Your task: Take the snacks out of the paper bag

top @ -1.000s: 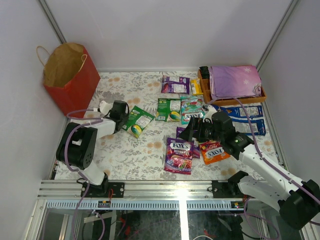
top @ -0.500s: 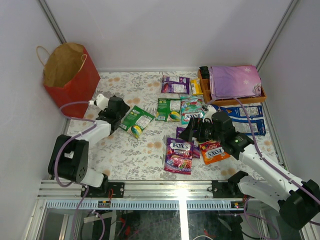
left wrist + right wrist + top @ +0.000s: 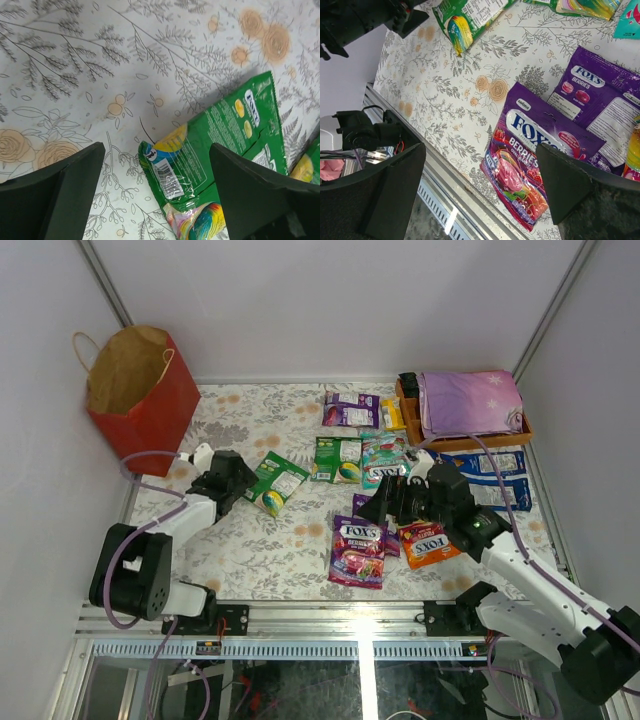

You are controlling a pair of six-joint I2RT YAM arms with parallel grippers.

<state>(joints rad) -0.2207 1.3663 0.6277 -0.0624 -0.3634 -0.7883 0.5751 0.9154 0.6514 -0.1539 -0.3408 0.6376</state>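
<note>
The left fingers (image 3: 70, 200), shut a second ago, now stand wide apart with nothing between them, over the end of a glossy green flat snack packet (image 3: 220, 135) that lies on the floral-patterned desk (image 3: 75, 60) and has not shifted. The right fingers (image 3: 375, 195) remain spread and empty above a purple FOX'S berries packet (image 3: 530, 150). The large red paper carrier bag (image 3: 150, 410) stands upright at the desk's far-left corner, mouth open, brown inside, well apart from both.

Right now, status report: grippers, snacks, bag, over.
Left gripper open, right gripper open, both empty. Snacks on table, green packet by left gripper; paper bag upright. Nothing blocking.
</note>
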